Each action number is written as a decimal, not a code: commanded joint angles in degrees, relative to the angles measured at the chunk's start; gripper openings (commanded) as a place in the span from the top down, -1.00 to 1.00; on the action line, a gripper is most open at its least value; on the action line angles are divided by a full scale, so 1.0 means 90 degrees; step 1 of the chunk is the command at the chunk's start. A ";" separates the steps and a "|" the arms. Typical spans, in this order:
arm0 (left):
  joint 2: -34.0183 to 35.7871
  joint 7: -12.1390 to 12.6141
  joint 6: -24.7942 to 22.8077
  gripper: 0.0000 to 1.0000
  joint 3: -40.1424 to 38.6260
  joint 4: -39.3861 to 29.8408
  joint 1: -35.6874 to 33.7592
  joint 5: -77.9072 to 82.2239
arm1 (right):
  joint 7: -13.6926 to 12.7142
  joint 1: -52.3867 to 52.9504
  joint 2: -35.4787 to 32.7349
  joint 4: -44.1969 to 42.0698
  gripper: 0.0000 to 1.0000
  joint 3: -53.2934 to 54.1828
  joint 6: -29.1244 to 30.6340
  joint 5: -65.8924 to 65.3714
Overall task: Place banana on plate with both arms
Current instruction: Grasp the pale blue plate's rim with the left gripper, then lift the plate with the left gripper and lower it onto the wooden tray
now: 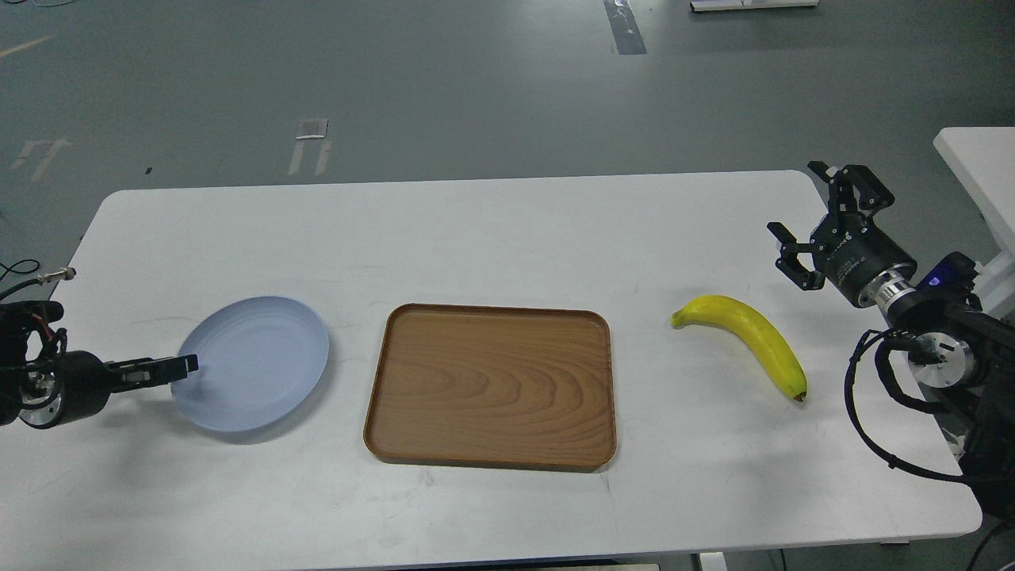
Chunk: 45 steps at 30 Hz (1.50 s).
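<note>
Seen from the head view, a white bench (pixel 507 238) carries three things in a row. Leftmost is the plate (pixel 262 349), round, pale blue-grey and shallow, its near-left part seeming tipped a little off the surface — a shadow lies under it. At the centre sits a rectangular brown wooden tray (pixel 490 385), flat on the bench and apart from the plate. Right of the tray, with bare bench between them, lies the banana (pixel 749 337), bright yellow and curved, one end pointing toward the tray and its dark tip toward the near-right corner.

The left gripper (pixel 170 367) comes in low from the left edge, its fingers reaching the plate's left rim; the two look close together there and seem to pinch the rim, though they are thin and dark at this angle. The right gripper (pixel 809 222) hangs over the bench's far-right part, beyond and to the right of the banana and not touching it — its fingers are spread wide apart with nothing between them. Behind it show a silver wrist ring and loose black cables.
</note>
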 commanded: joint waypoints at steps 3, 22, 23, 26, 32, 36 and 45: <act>-0.0010 -0.0001 -0.0003 1.00 0.0009 -0.0015 0.0006 -0.0089 | 0.0000 -0.0011 0.0000 -0.0003 -1.00 -0.0010 0.0000 -0.0005; 0.0019 -0.0001 -0.0071 1.00 -0.0011 -0.0298 -0.0805 -0.0402 | 0.0000 0.0019 -0.0010 -0.0013 -1.00 -0.0010 0.0000 -0.0005; 0.0029 -0.0001 -0.0119 1.00 -0.0011 -0.0453 -0.0969 -0.0421 | 0.0000 0.0019 -0.0010 -0.0013 -1.00 -0.0010 0.0000 -0.0005; 0.0010 -0.0001 -0.0441 1.00 -0.0011 -0.0979 -0.1496 -0.0402 | 0.0000 0.0028 -0.0010 -0.0013 -1.00 -0.0010 0.0000 -0.0005; -0.0320 -0.0001 -0.0569 1.00 0.0038 -0.1927 -0.2161 -0.0217 | 0.0000 0.0028 -0.0039 -0.0013 -1.00 -0.0019 0.0000 -0.0005; -0.1169 -0.0001 -0.0559 1.00 0.0495 -0.1958 -0.2649 0.0280 | 0.0000 0.0028 -0.0040 -0.0013 -1.00 -0.0010 0.0000 -0.0005; -0.2919 -0.0001 -0.0540 1.00 0.1317 -0.0797 -0.2904 0.0555 | 0.0000 0.0009 -0.0088 -0.0022 -1.00 -0.0010 0.0000 -0.0005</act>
